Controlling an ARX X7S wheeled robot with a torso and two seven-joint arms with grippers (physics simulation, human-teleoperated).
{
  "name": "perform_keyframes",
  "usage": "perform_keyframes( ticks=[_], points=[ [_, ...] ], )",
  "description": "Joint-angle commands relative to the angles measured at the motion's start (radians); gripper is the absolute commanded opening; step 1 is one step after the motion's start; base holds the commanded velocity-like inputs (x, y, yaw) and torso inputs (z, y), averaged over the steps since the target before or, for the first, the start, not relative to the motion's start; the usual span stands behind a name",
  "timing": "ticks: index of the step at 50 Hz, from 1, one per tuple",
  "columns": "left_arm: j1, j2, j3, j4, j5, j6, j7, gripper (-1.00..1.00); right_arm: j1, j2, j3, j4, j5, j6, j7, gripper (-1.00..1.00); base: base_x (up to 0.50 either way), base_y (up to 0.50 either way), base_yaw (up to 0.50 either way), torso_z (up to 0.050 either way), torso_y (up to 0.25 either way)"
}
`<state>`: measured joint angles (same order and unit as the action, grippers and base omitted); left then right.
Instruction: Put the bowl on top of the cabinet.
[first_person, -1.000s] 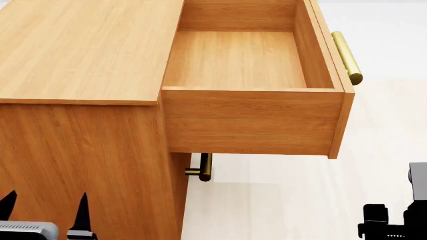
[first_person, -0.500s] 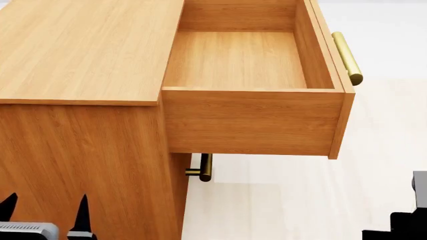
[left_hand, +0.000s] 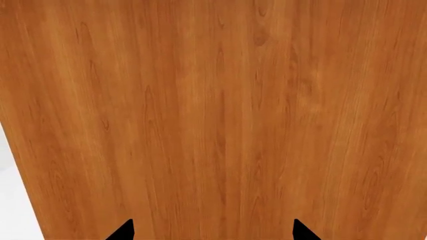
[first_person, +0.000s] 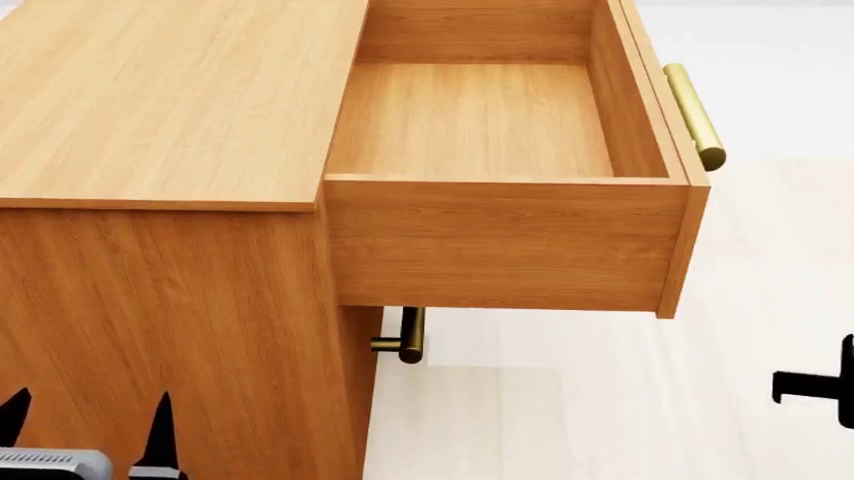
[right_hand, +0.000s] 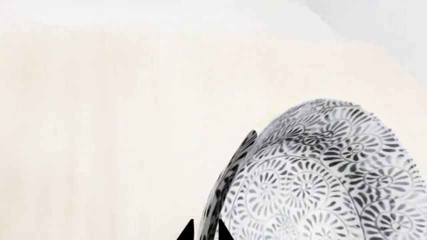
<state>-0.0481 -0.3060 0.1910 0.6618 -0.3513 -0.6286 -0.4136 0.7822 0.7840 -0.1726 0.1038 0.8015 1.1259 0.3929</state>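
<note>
The bowl (right_hand: 320, 175) shows only in the right wrist view, filling the lower right of that frame, tipped on edge with its patterned inside toward the camera and its rim running up from the bottom centre. The two black tips of the right claw (right_hand: 203, 230) sit close together at the bottom edge, one on each side of that rim, so the claw looks clamped on the bowl's wall. Behind it is pale floor (right_hand: 100, 125), nothing else.

In the head view the bowl itself is out of frame; only a black piece of the right arm (first_person: 814, 385) pokes in at the right edge, low down. The cabinet (first_person: 160, 100) takes the upper left, its flat top bare in what shows, with an open drawer (first_person: 481, 120) jutting to the right of it. So the target surface lies up and to the left of the right claw, beyond the drawer.

The left claw (first_person: 87, 430) sits at the lower left, tips apart and holding nothing, facing the cabinet's side panel (left_hand: 213, 110). It is nearer the top, but the bowl is with the right arm, which I judge must lift and carry across the drawer.
</note>
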Motion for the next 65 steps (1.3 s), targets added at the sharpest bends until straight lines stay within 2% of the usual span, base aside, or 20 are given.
perform_keyframes(
  ticks=[1, 3, 6, 11, 17, 27, 29, 33, 37, 40, 42, 44, 48, 49, 50, 51, 59, 61, 65],
  points=[
    [0.006, -0.015, -0.002, 0.01, -0.009, -0.005, 0.001, 1.0, 0.266, 0.122, 0.192, -0.321, 0.32, 0.443, 0.3, -1.0, 0.0, 0.0, 0.0, 0.0, 0.0],
    [0.01, -0.016, -0.003, 0.014, -0.01, -0.004, 0.0, 1.0, 0.357, 0.177, 0.135, -0.291, 0.49, 0.443, 0.426, -1.0, 0.0, 0.0, 0.0, 0.0, 0.0],
    [0.01, -0.016, -0.008, 0.016, -0.014, -0.004, -0.002, 1.0, 0.471, 0.23, 0.042, -0.261, 0.648, 0.441, 0.541, -1.0, 0.0, 0.0, 0.0, 0.0, 0.0],
    [0.01, -0.02, -0.011, 0.035, -0.023, -0.015, -0.006, 1.0, 0.71, 0.283, -0.136, -0.208, 0.793, 0.439, 0.635, -1.0, 0.0, 0.0, 0.0, 0.0, 0.0],
    [0.01, -0.024, -0.019, 0.042, -0.029, -0.018, -0.01, 1.0, 1.093, 0.267, -0.451, -0.098, 0.827, 0.442, 0.636, -1.0, 0.0, 0.0, 0.0, 0.0, 0.0],
    [0.015, -0.03, -0.021, 0.058, -0.03, -0.015, -0.018, 1.0, 1.464, 0.133, -0.745, 0.049, 0.707, 0.436, 0.488, -1.0, 0.0, 0.0, 0.0, 0.0, 0.0],
    [0.016, -0.031, -0.024, 0.07, -0.033, -0.017, -0.022, 1.0, 1.557, 0.078, -0.815, 0.085, 0.647, 0.437, 0.413, -1.0, 0.0, 0.0, 0.0, 0.0, 0.0],
    [0.011, -0.031, -0.026, 0.071, -0.034, -0.02, -0.026, 1.0, 1.574, 0.007, -0.806, 0.097, 0.503, 0.445, 0.308, -1.0, 0.0, 0.0, 0.0, 0.0, 0.0],
    [0.015, -0.032, -0.022, 0.063, -0.03, -0.006, -0.023, 1.0, 1.574, -0.08, -0.811, 0.109, 0.179, 0.445, 0.034, -1.0, 0.0, 0.0, 0.0, 0.0, 0.0],
    [0.01, -0.032, -0.036, 0.061, -0.041, -0.006, -0.022, 1.0, 1.574, -0.167, -0.823, 0.169, -0.213, 0.445, -0.307, -1.0, 0.0, 0.0, 0.0, 0.0, 0.0],
    [0.008, -0.032, -0.042, 0.062, -0.048, -0.008, -0.023, 1.0, 1.574, -0.257, -0.811, 0.235, -0.513, 0.445, -0.607, -1.0, 0.0, 0.0, 0.0, 0.0, 0.0],
    [0.007, -0.032, -0.039, 0.051, -0.046, -0.002, -0.02, 1.0, 1.443, -0.378, -0.694, 0.248, -0.813, 0.445, -0.907, -1.0, 0.0, 0.0, 0.0, 0.0, 0.0],
    [0.01, -0.033, -0.04, 0.05, -0.048, 0.001, -0.02, 1.0, 1.477, -0.46, -0.663, 0.315, -1.413, 0.398, -1.507, -1.0, 0.0, 0.0, 0.0, 0.0, 0.0],
    [0.01, -0.033, -0.041, 0.053, -0.049, -0.001, -0.022, 1.0, 1.49, -0.483, -0.646, 0.341, -1.563, 0.379, -1.558, -1.0, 0.0, 0.0, 0.0, 0.0, 0.0],
    [0.013, -0.033, -0.039, 0.055, -0.048, 0.002, -0.022, 1.0, 1.508, -0.521, -0.613, 0.379, -1.713, 0.345, -1.517, -1.0, 0.0, 0.0, 0.0, 0.0, 0.01],
    [0.014, -0.033, -0.036, 0.053, -0.046, 0.004, -0.022, 1.0, 1.511, -0.542, -0.59, 0.391, -1.724, 0.328, -1.49, -1.0, 0.0, 0.0, 0.0, 0.0, 0.0],
    [0.022, -0.041, -0.004, 0.07, -0.021, -0.002, -0.034, 1.0, 1.548, -0.744, -0.43, 0.604, -1.606, 0.185, -1.277, -1.0, 0.0, 0.0, 0.0, 0.0, 0.0],
    [0.025, -0.042, -0.011, 0.08, -0.03, -0.008, -0.036, 1.0, 1.564, -0.782, -0.41, 0.66, -1.54, 0.145, -1.21, -1.0, 0.0, 0.0, 0.0, 0.0, 0.0],
    [0.024, -0.043, -0.004, 0.102, -0.033, -0.016, -0.039, 1.0, 1.574, -0.784, -0.465, 0.654, -1.309, 0.163, -1.057, -1.0, 0.0, 0.0, 0.0, 0.0, 0.0]
  ],
)
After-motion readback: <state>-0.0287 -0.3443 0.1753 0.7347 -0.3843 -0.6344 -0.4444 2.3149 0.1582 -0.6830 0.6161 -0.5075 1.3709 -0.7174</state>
